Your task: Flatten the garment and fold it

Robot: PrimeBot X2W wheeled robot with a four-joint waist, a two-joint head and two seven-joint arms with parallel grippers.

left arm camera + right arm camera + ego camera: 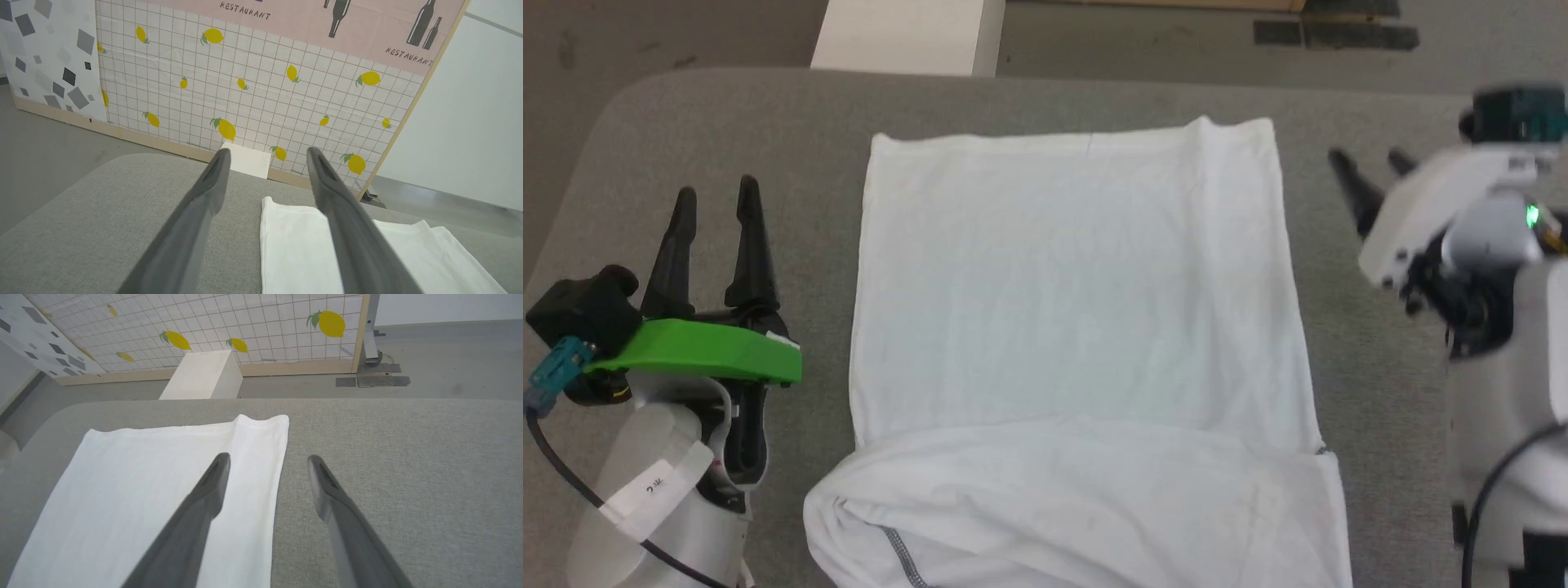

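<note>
The garment (1078, 286) is cropped below (folded end)

Grey table (686, 122), wht box (907, 33) behind – lemon-print panel (245, 81)

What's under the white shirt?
The garment lies flat on the grey table, which shows around it. Its near part looks folded over itself; anything beneath the cloth is hidden.
</note>
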